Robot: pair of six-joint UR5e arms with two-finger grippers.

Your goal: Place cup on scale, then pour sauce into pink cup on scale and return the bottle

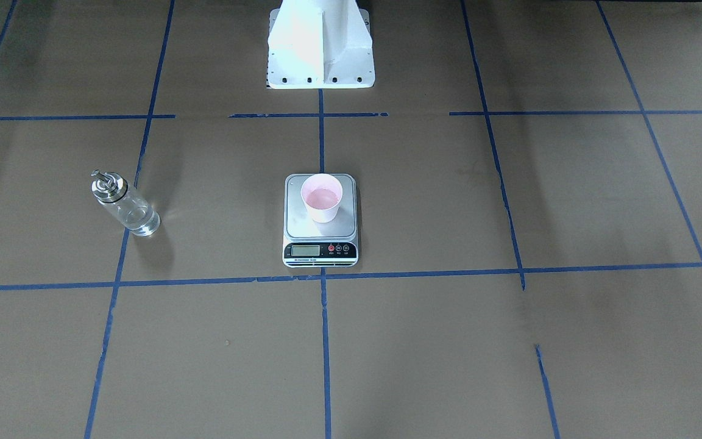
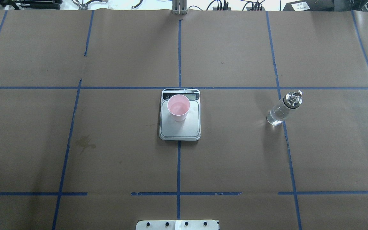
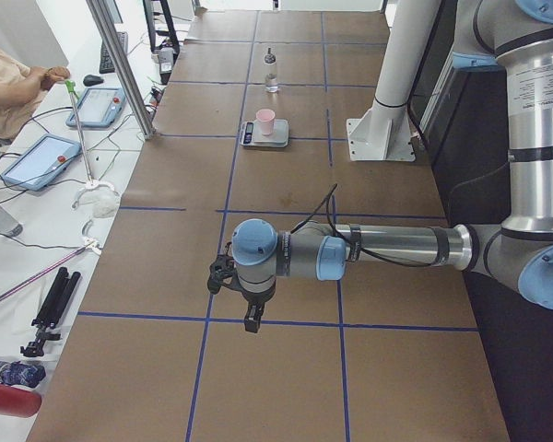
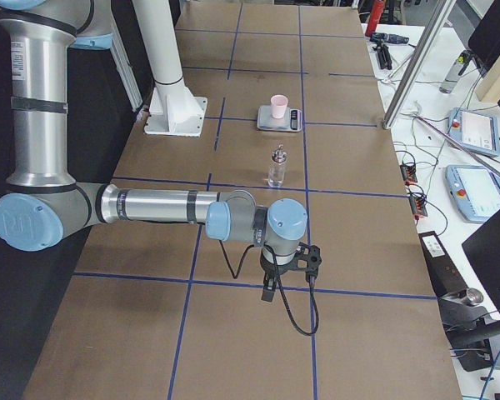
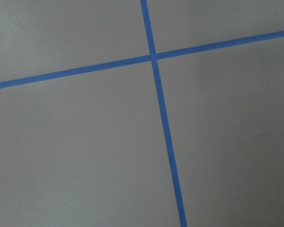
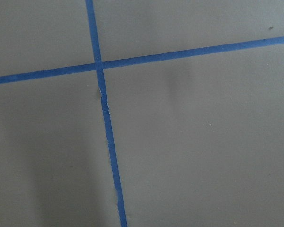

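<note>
The pink cup (image 1: 322, 198) (image 2: 178, 108) stands upright on the steel platform of the scale (image 1: 320, 250) (image 2: 179, 132) at the table's middle. The glass bottle (image 1: 125, 204) (image 2: 281, 110) with its silver cap and spout stands on the table on the robot's right side, apart from the scale. Clear sauce (image 1: 141, 221) fills its lower part. Both arms are far from these things, at the table's two ends. The left gripper (image 3: 249, 318) and the right gripper (image 4: 271, 287) hang over bare paper. They show only in the side views, so I cannot tell whether they are open or shut.
The robot's white base (image 1: 320, 49) (image 2: 177, 225) stands behind the scale. Blue tape lines grid the brown paper. A metal post (image 3: 120, 64), tablets (image 3: 37, 161) and a seated person (image 3: 9, 87) are beyond the table's far long edge.
</note>
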